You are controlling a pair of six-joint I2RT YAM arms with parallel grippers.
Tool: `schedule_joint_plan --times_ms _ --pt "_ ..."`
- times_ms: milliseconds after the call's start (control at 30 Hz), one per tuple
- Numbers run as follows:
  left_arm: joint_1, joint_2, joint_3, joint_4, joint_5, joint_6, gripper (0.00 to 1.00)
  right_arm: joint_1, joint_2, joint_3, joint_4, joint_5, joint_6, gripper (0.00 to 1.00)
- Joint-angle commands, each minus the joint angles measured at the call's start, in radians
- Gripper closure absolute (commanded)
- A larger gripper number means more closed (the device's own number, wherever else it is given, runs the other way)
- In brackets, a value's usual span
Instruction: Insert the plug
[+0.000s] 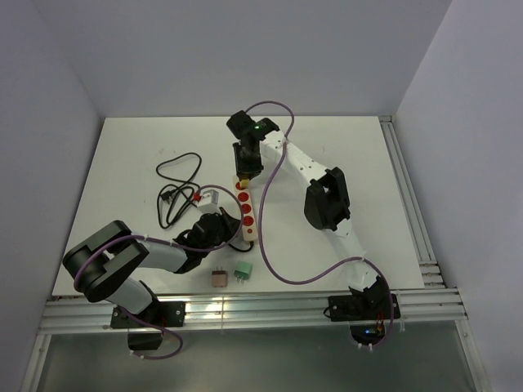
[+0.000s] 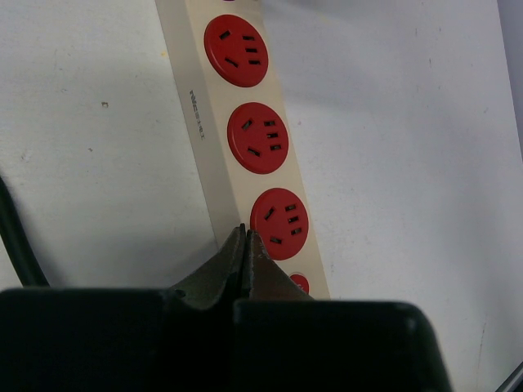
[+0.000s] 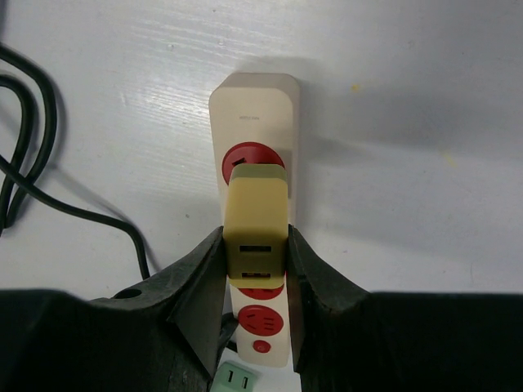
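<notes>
Across the white table (image 1: pixel 343 163) the power strip (image 1: pixel 248 214) lies lengthwise, and you have an arm at each end of it. The right end effector (image 3: pixel 255 249) is clamped on the beige plug (image 3: pixel 256 200), which sits over the strip's farthest red socket (image 3: pixel 249 157). The left end effector (image 2: pixel 245 245) is closed on nothing, its tips at the strip's near end; whether they touch it I cannot tell. Watch the push: the prongs are hidden, so an off-square press could miss the slots and tip or slide the strip. The right wrist and top views show plug against socket. All three views show the loose black cable (image 1: pixel 176 192).
</notes>
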Motion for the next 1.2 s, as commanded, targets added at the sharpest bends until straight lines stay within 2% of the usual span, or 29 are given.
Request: schedule_joint_plan --times_ms 0,767,933,1033,1067,1167 --pt "-0.051 0.043 -0.026 -0.124 0.193 -0.018 1.0 0.004 0.017 0.005 0.02 0.012 -0.005 1.0" --pt "-0.051 0.065 -0.023 -0.111 0.205 -0.021 1.0 0.014 0.117 0.031 0.026 0.016 -0.081 1.0" --pt "-0.034 -0.042 -0.022 -0.161 0.2 -0.024 0.98 0.047 0.12 -0.01 0.05 0.096 -0.114 1.0" --pt "-0.005 -0.185 0.012 -0.32 0.132 -0.004 0.86 0.044 0.094 -0.053 0.089 0.104 -0.117 1.0" --pt "0.017 -0.223 0.047 -0.372 0.084 -0.004 0.77 0.042 0.094 -0.047 0.089 0.105 -0.127 1.0" --pt "0.102 -0.352 0.122 -0.509 0.047 0.002 0.63 0.042 0.111 -0.01 0.072 0.102 -0.143 1.0"
